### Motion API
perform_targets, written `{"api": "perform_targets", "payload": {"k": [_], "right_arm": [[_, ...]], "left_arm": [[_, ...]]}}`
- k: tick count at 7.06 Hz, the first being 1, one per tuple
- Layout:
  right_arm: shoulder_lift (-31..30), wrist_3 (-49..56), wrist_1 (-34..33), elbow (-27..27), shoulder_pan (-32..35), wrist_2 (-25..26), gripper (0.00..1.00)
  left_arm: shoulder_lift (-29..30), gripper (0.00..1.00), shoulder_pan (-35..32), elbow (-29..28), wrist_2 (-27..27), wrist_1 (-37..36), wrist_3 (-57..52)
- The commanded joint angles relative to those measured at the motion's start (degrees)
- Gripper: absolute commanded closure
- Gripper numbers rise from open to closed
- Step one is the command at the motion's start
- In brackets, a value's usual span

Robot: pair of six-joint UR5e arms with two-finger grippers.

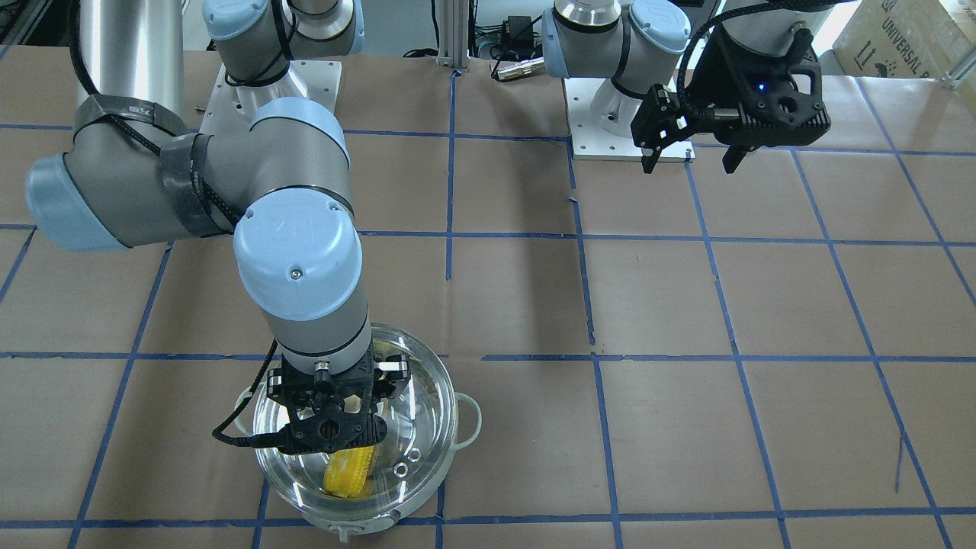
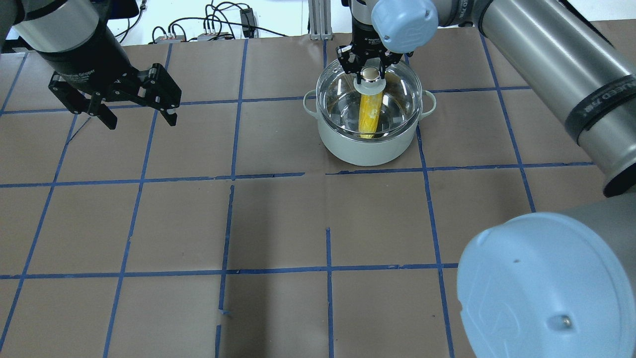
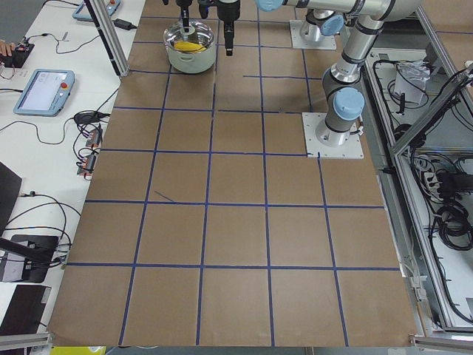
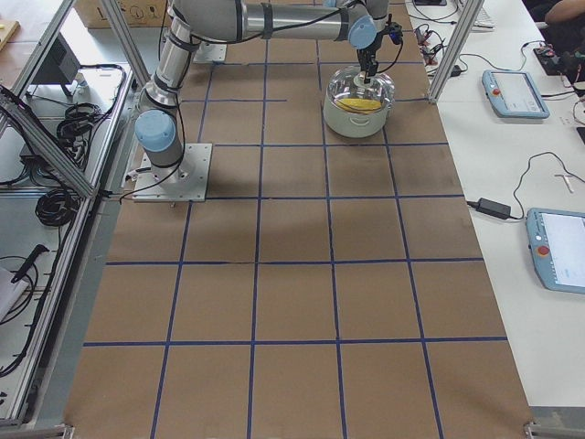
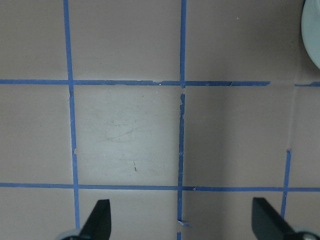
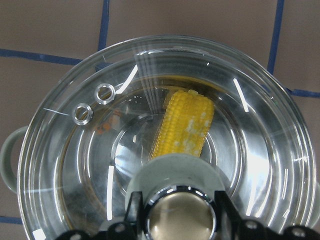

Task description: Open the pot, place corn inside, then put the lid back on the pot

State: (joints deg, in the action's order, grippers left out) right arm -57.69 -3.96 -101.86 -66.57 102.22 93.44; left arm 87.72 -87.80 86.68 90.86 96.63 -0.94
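Note:
The pale mint pot [image 2: 365,149] stands at the table's far side, also seen in the front view [image 1: 469,419]. The yellow corn [image 2: 370,112] lies inside it [image 6: 185,130] [image 1: 351,473]. The clear glass lid [image 2: 397,94] covers the pot's mouth [image 6: 260,125] [image 1: 427,427]; I cannot tell whether it rests on the rim or hangs just above. My right gripper [image 2: 370,74] is shut on the lid's knob [image 6: 176,220], straight above the pot. My left gripper [image 2: 140,122] is open and empty, held above the table far from the pot [image 1: 690,164] [image 5: 182,220].
Brown paper with a blue tape grid [image 2: 328,271] covers the table. The right arm's elbow and forearm [image 2: 546,288] reach over the table's right half. Cables and a metal post [image 2: 318,20] sit beyond the far edge. The pot's edge shows in the left wrist view [image 5: 312,30].

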Motion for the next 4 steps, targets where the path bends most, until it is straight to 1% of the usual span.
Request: {"api": "perform_targets", "payload": {"k": [1,2,4], "right_arm": [[-0.14,0.00,0.26,-0.83,0.00,-0.01,0.74],[-0.40,0.09,0.17,-1.71,0.00,-0.10,0.74],[-0.23,0.00,0.26,-1.81,0.00,-0.10,0.74]], "left_arm": [[-0.27,0.00,-0.09,0.42,-0.15,-0.48,0.06],[-0.27,0.00,0.00,0.42,-0.15,-0.40,0.06],[-0.27,0.00,0.00,0.51,-0.15,-0.66,0.14]]}}
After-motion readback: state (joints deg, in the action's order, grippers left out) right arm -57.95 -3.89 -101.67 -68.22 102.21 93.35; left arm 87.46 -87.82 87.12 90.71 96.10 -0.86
